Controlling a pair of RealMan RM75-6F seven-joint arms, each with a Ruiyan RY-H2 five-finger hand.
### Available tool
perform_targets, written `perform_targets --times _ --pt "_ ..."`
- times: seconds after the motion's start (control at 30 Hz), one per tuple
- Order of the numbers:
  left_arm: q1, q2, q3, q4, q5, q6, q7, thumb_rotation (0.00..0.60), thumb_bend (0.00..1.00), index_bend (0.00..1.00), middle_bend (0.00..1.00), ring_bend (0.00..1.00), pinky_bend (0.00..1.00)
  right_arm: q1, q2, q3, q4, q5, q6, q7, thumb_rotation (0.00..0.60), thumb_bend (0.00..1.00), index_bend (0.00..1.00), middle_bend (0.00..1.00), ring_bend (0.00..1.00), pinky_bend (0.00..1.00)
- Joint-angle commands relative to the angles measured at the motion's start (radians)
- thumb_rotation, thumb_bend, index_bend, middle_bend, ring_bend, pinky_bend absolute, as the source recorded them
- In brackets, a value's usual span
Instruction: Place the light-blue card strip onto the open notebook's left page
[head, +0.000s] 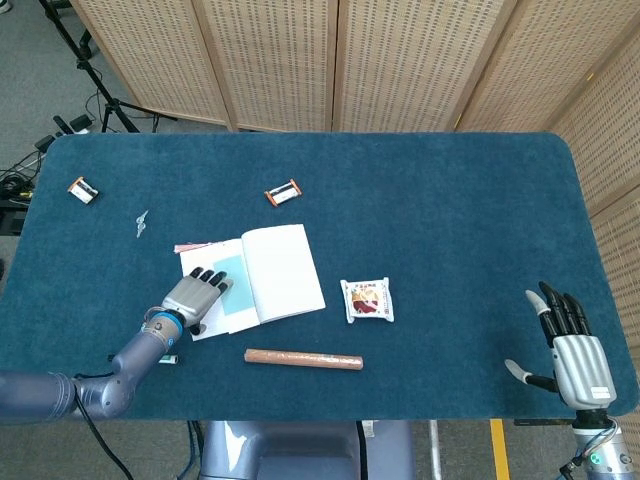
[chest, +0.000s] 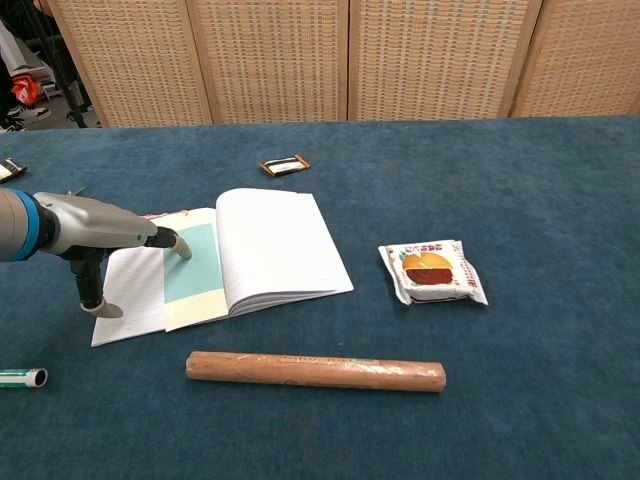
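The light-blue strip lies on the notebook's left page with the left hand's flat, empty fingertips on it, so any sideways drag could slide it off toward the counter.

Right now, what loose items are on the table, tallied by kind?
Notebook: 1
Light-blue card strip: 1
Snack packet: 1
Brown roll: 1
Small orange-ended wrappers: 2
Pen: 1
Small clip: 1
Total: 8
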Motion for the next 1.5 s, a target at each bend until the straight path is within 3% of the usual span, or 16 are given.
perform_targets --times 0.03,1.13,1.4,1.5 --pt "0.0 -0.003 0.001 0.002 0.005 0.005 0.002 0.6 0.29 0.0 0.0 0.0 0.0 0.0 0.0 0.0 0.0 0.0 0.0 0.0 0.6 0.16 0.0 0.0 0.0 0.0" --pt "0.005 -0.019 -0.001 0.015 0.044 0.029 0.001 0.6 0.29 0.0 0.0 0.0 0.0 -0.003 0.0 -0.003 -0.003 -0.01 0.008 -0.007 0.6 0.16 0.0 0.0 0.0 0.0" --pt "0.037 0.101 -0.053 -0.104 0.17 0.106 -0.067 0.6 0.29 0.0 0.0 0.0 0.0 -0.002 -0.002 -0.002 0.001 -0.009 0.006 -0.005 0.6 0.16 0.0 0.0 0.0 0.0" --pt "0.076 0.178 -0.081 -0.175 0.263 0.198 -0.107 0.6 0.29 0.0 0.0 0.0 0.0 0.0 -0.004 -0.004 0.001 -0.01 0.0 -0.011 0.6 0.16 0.0 0.0 0.0 0.0"
